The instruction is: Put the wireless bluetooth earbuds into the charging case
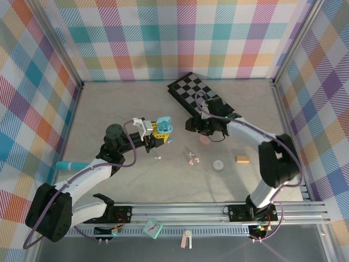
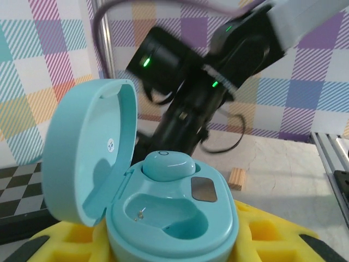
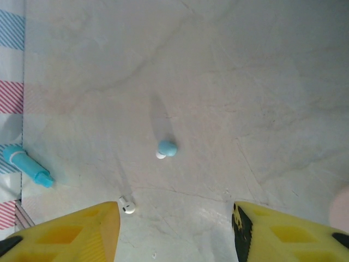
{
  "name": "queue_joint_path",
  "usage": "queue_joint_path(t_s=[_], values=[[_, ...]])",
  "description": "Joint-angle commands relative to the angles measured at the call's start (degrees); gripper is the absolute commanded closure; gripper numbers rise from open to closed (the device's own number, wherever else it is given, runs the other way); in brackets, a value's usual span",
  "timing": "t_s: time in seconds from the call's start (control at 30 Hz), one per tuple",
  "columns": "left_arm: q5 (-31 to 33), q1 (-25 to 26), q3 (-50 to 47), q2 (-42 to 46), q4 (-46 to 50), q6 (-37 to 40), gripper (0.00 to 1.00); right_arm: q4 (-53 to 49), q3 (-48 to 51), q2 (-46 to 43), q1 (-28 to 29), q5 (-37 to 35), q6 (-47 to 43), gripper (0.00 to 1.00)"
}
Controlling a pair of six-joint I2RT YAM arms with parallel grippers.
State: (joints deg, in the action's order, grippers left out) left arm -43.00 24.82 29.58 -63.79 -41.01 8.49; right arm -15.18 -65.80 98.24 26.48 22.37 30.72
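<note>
My left gripper [image 2: 172, 248] [image 1: 154, 132] is shut on the teal charging case [image 2: 180, 218] [image 1: 163, 125], holding it above the table with its lid [image 2: 90, 150] swung open to the left. One pale blue earbud [image 2: 168, 164] sits in the far slot; the near slot [image 2: 163, 215] is empty. My right gripper [image 3: 174, 234] [image 1: 193, 126] hovers open above the table with nothing between its yellow fingers [image 3: 65, 232]. On the table lie a pale blue earbud [image 3: 167, 148] [image 1: 170, 141], a white earbud [image 3: 127, 206] [image 1: 158, 158] and pink earbuds [image 1: 191, 159].
A checkered board [image 1: 199, 95] lies at the back. A pink case [image 1: 204, 139] [image 3: 341, 210], a white round case [image 1: 218, 164] and a small wooden block [image 1: 242, 159] [image 2: 236, 178] lie right of centre. A teal marker [image 1: 70, 164] [image 3: 27, 165] rests by the left wall.
</note>
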Motion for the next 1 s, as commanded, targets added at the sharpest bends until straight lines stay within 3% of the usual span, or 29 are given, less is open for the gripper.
queue_joint_path(t_s=[0.0,0.17,0.67,0.97], values=[[-0.2,-0.4,-1.7,2.5,-5.5,-4.3,0.65,-2.3,-6.2,5.8,1.7,5.6,-0.1,0.43],[0.0,-0.5,-1.7,4.6,-2.4,-3.1,0.66,-4.2,-12.1,13.3,4.8,6.3,1.4,0.45],[-1.1,-0.6,-1.7,4.0,-5.8,-4.8,0.65,5.2,-8.5,18.6,9.7,5.4,17.2,0.48],[-0.8,-0.6,-1.5,4.4,-4.4,-3.8,0.65,4.3,-11.2,22.2,9.8,4.8,17.4,0.48]])
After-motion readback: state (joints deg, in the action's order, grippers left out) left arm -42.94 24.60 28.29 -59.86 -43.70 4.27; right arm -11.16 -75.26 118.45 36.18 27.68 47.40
